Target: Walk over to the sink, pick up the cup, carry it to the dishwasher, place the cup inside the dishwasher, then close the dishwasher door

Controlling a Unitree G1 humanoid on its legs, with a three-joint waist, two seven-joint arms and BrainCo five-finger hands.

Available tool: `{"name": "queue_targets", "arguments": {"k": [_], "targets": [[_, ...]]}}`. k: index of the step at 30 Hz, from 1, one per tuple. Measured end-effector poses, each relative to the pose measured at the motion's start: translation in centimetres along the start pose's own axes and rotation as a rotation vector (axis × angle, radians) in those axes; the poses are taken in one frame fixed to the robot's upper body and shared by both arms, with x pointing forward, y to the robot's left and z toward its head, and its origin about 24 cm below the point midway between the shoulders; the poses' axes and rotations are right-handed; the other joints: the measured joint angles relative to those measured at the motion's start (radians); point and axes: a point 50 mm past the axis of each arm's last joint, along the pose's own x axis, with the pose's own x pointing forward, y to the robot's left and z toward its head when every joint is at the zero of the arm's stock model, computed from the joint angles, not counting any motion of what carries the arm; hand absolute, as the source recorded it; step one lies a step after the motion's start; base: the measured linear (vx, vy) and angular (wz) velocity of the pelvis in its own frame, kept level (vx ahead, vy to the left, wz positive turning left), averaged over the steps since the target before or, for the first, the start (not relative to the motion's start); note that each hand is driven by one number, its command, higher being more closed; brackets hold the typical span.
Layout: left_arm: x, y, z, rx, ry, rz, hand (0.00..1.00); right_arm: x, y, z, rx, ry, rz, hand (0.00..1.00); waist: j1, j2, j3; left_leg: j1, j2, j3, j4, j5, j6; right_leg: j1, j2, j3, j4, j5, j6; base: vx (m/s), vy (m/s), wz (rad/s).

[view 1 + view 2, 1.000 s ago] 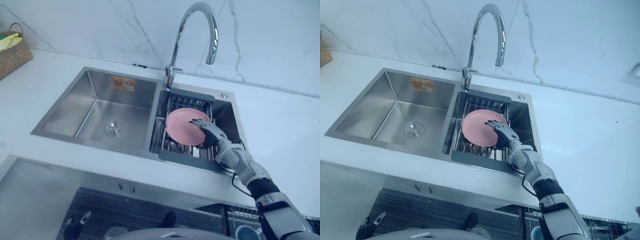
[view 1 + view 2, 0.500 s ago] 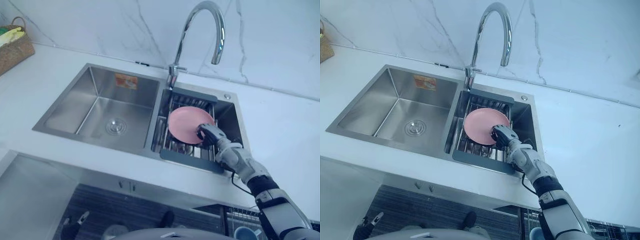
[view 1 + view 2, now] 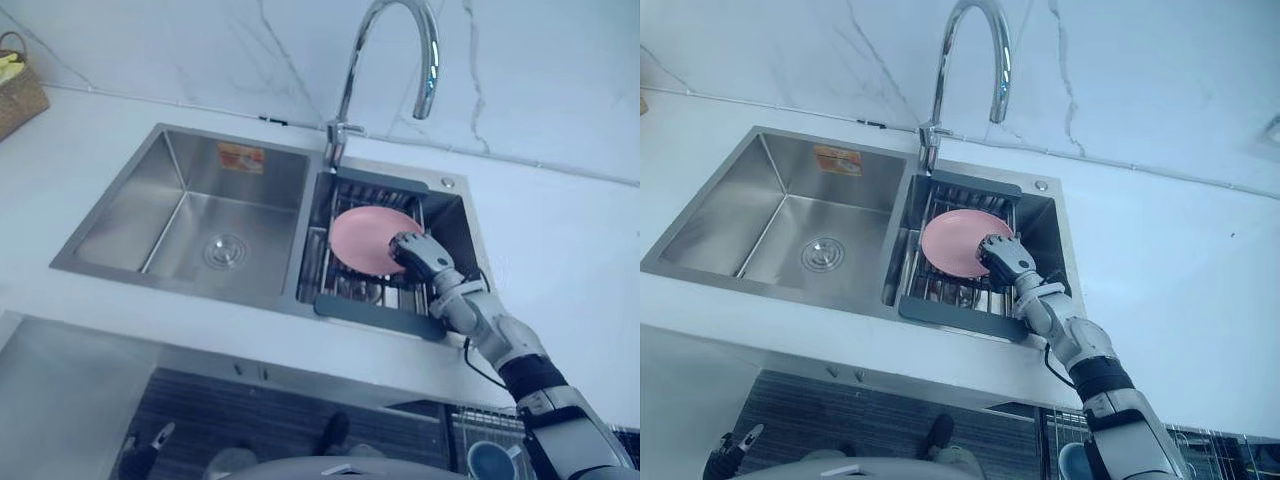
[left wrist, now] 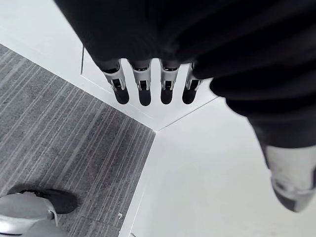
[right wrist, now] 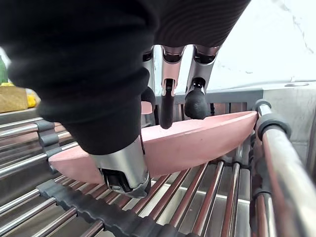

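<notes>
1. Right hand [image 3: 418, 252]: I read it inside the right basin of the sink [image 3: 180, 170], at the near right edge of a pink plate [image 3: 362, 238]. In the right wrist view the fingers [image 5: 196, 101] are curled down over the plate's upper face and the thumb [image 5: 123, 168] sits under its rim, so the fingers are clamped on the plate.

2. Handled item: what the hand grips is a shallow pink plate, not a cup. It rests tilted on the metal bars of a dish rack [image 3: 372, 310] that fills the right basin. The far edge of the plate lies toward the faucet [image 3: 430, 60], which arches above the rack.

3. Left hand [image 4: 163, 34]: in its wrist view the fingers [image 4: 144, 91] hang straight and side by side, with the thumb [image 4: 291, 182] set apart. They are relaxed and hold nothing. Grey striped floor [image 4: 64, 138] and a white panel lie below them.

4. Surroundings: a white counter [image 3: 570, 250] encloses the sink. The left basin holds nothing but its drain [image 3: 225, 250]. A woven basket [image 3: 18, 95] stands at the counter's far left.
</notes>
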Motion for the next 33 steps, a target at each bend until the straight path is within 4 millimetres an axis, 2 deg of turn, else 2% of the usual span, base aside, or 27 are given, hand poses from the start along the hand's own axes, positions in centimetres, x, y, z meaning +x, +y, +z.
{"name": "queue_targets", "arguments": {"k": [1,2,7,11,15,20,21,26,28,33], "targets": [[0.0,0.0,-0.1,-0.001,0.0,0.001,0.0,0.1,-0.2,0.2,0.0,-0.016,-0.004,1.0,0.001,0.0,0.0,0.001,0.001,0.011,0.0,-0.001,0.0,-0.004,0.002,0.01,0.0,0.002,-0.002,0.0,0.013,-0.21],[0.0,0.0,-0.1,-0.001,0.0,0.001,0.0,0.1,-0.3,0.3,0.0,-0.023,-0.009,0.0,0.002,0.0,0.0,0.0,0.002,0.017,0.0,-0.002,0.0,-0.009,0.003,0.016,0.0,0.003,-0.003,-0.01,0.025,-0.22],[-0.1,-0.3,-0.1,-0.01,0.0,-0.002,0.0,0.4,-1.6,0.8,0.046,-0.048,0.001,0.0,-0.005,0.002,0.0,0.003,0.004,0.028,0.001,-0.002,-0.001,-0.012,0.006,0.026,-0.003,0.006,-0.005,0.0,0.023,-0.07],[-0.2,-0.5,-0.3,-0.015,0.006,-0.006,0.0,0.4,-1.5,0.5,0.115,-0.02,0.051,0.0,-0.002,0.002,0.0,0.008,0.005,0.041,0.0,-0.002,-0.001,-0.011,0.007,0.036,-0.006,0.007,-0.006,-0.01,0.032,-0.07],[-0.2,-0.5,-0.3,-0.015,0.005,-0.006,0.0,0.3,-1.7,-0.2,0.33,0.031,0.099,0.0,-0.01,0.002,-0.001,0.013,0.005,0.045,0.0,-0.002,-0.002,-0.01,0.007,0.04,-0.006,0.008,-0.007,0.0,0.022,-0.03],[-0.2,-0.4,-0.3,-0.02,0.006,-0.001,0.0,0.0,-2.9,-1.4,0.501,0.061,0.063,0.0,-0.018,0.003,-0.002,0.015,0.005,0.049,0.0,-0.002,-0.002,-0.01,0.007,0.043,-0.006,0.009,-0.008,0.0,0.006,0.0],[-0.3,-0.6,-0.5,-0.05,0.014,0.01,0.0,-0.9,-3.9,-0.6,0.53,-0.005,0.09,0.0,-0.031,0.019,-0.039,0.033,0.012,0.069,-0.015,-0.003,-0.005,-0.006,0.015,0.058,-0.005,0.009,-0.008,0.0,0.0,0.0],[-0.3,-0.6,-0.5,-0.05,0.014,0.01,0.0,-0.8,-3.9,-0.6,0.534,-0.006,0.088,0.0,-0.032,0.016,-0.041,0.033,0.012,0.068,-0.016,-0.003,-0.005,-0.006,0.015,0.058,-0.003,0.009,-0.007,0.0,0.0,0.0],[-0.3,-0.7,-0.5,-0.049,0.014,0.008,0.0,-0.9,-3.7,-0.4,0.599,-0.008,0.056,0.0,-0.037,0.015,-0.042,0.034,0.012,0.068,-0.016,-0.003,-0.004,-0.005,0.015,0.058,-0.002,0.009,-0.007,0.0,0.0,0.0],[-0.2,-0.8,-0.3,-0.048,0.01,0.017,0.0,-2.7,-3.1,-1.1,0.747,0.075,-0.01,0.0,-0.051,0.015,-0.042,0.046,0.012,0.065,-0.018,-0.002,-0.004,0.012,0.012,0.05,0.0,0.008,-0.006,0.0,0.0,0.05]]}}
